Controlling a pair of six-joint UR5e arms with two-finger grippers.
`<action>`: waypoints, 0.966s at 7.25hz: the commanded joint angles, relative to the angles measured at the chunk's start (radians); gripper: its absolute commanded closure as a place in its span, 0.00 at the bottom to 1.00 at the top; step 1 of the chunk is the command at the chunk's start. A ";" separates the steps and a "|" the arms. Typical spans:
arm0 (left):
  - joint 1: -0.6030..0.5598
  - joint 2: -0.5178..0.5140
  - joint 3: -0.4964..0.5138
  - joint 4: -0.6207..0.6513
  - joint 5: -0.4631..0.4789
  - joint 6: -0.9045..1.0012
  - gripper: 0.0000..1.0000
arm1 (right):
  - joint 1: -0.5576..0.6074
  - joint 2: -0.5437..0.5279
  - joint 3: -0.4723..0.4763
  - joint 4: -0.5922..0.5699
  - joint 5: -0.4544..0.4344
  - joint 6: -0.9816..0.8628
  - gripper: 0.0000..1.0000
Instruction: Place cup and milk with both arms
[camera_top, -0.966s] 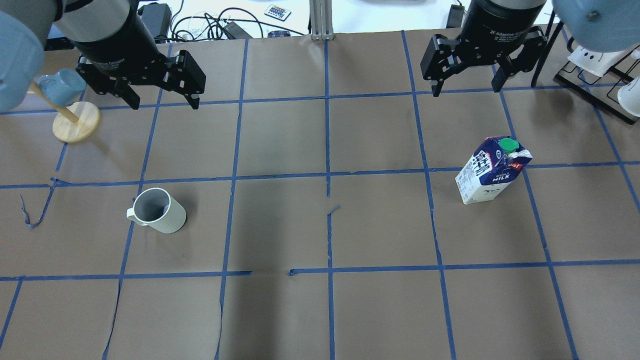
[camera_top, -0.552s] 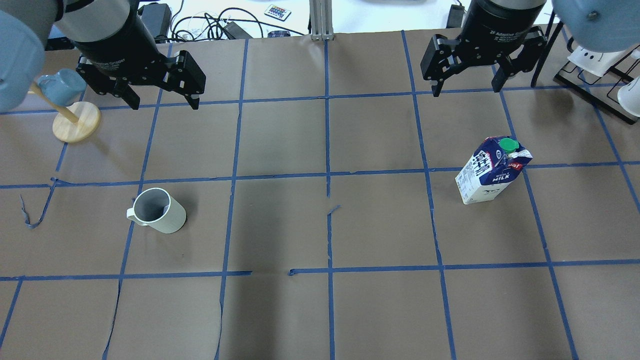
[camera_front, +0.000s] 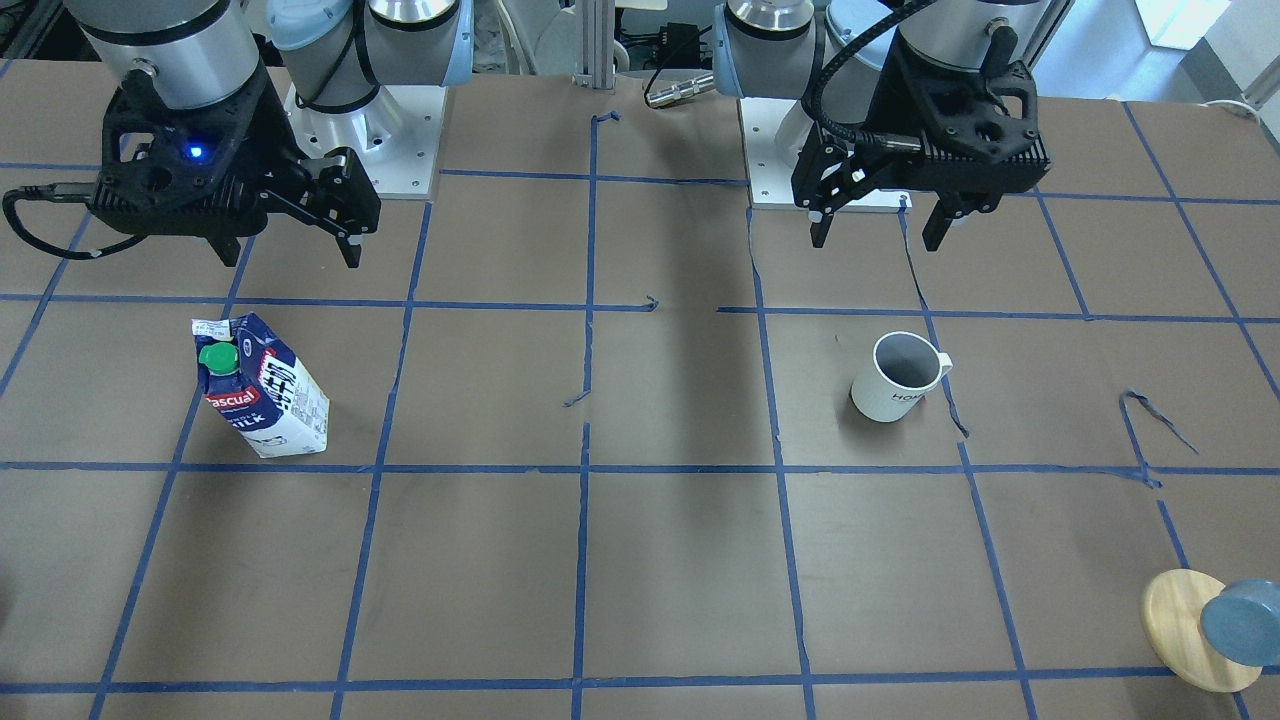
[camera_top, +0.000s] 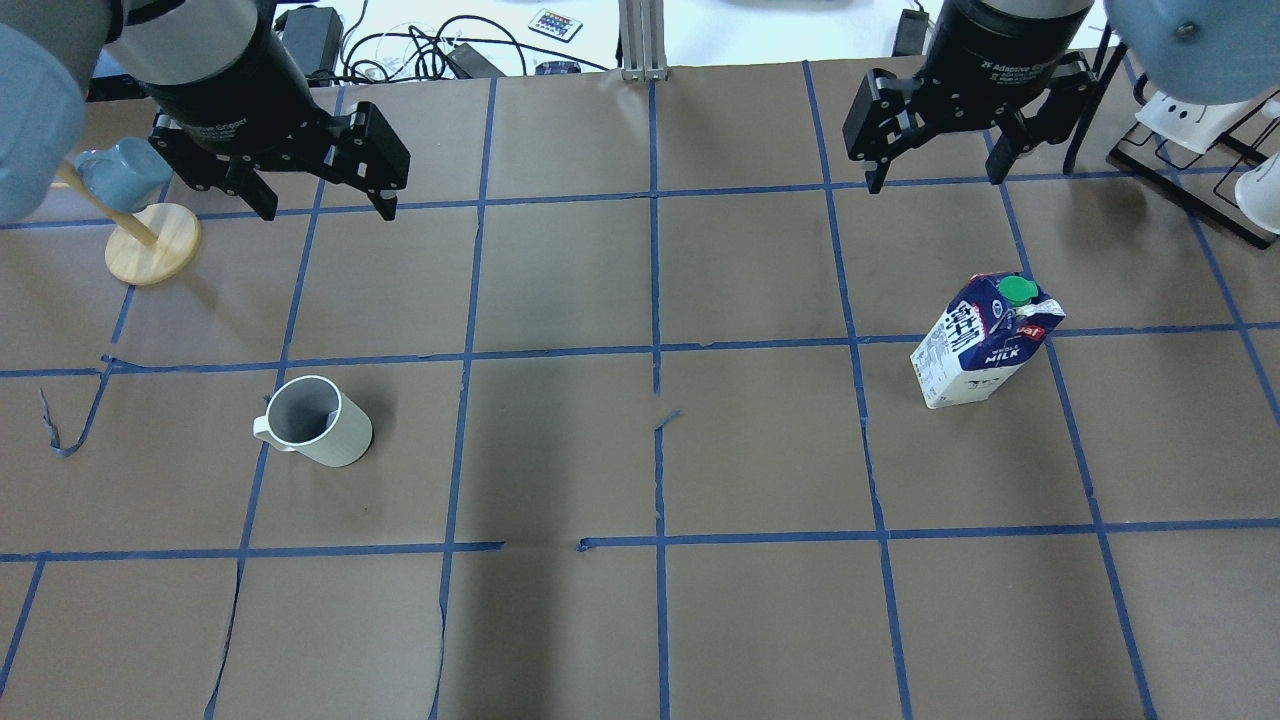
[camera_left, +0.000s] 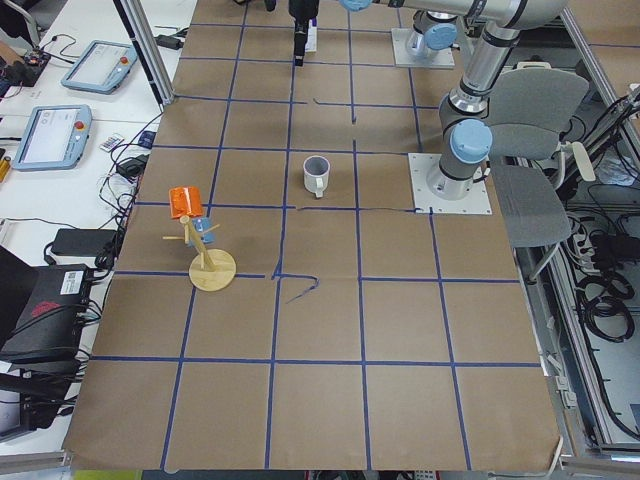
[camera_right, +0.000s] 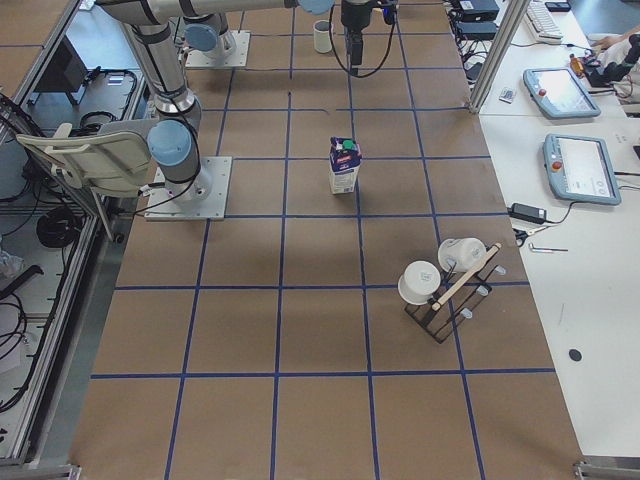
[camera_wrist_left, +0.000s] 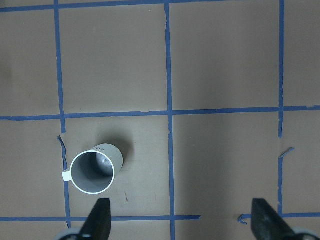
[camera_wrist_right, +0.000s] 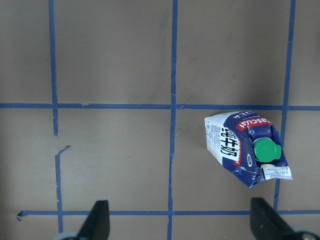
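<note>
- The cup (camera_top: 318, 421) stands upright on the worktop (camera_top: 760, 620), on the robot's left side.
- The milk (camera_top: 985, 340) stands upright, well apart, on the right side.
- The left gripper (camera_top: 328, 212) hovers beyond the cup, fingers spread.
- The right gripper (camera_top: 935, 182) hovers beyond the milk, fingers spread.

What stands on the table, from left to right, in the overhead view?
Round wooden stand holding a blue-grey cup → small white ceramic mug → dark blue and white milk carton with green cap → black wire rack.
</note>
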 joint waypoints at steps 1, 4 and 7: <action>-0.001 -0.003 0.000 -0.001 -0.005 0.000 0.00 | -0.015 0.012 0.000 -0.004 -0.002 -0.006 0.00; 0.001 -0.004 0.001 0.003 -0.005 0.000 0.00 | -0.016 0.012 0.001 -0.001 -0.002 -0.023 0.00; -0.002 -0.003 0.000 0.003 -0.005 0.000 0.00 | -0.012 0.010 0.001 0.002 -0.002 -0.018 0.00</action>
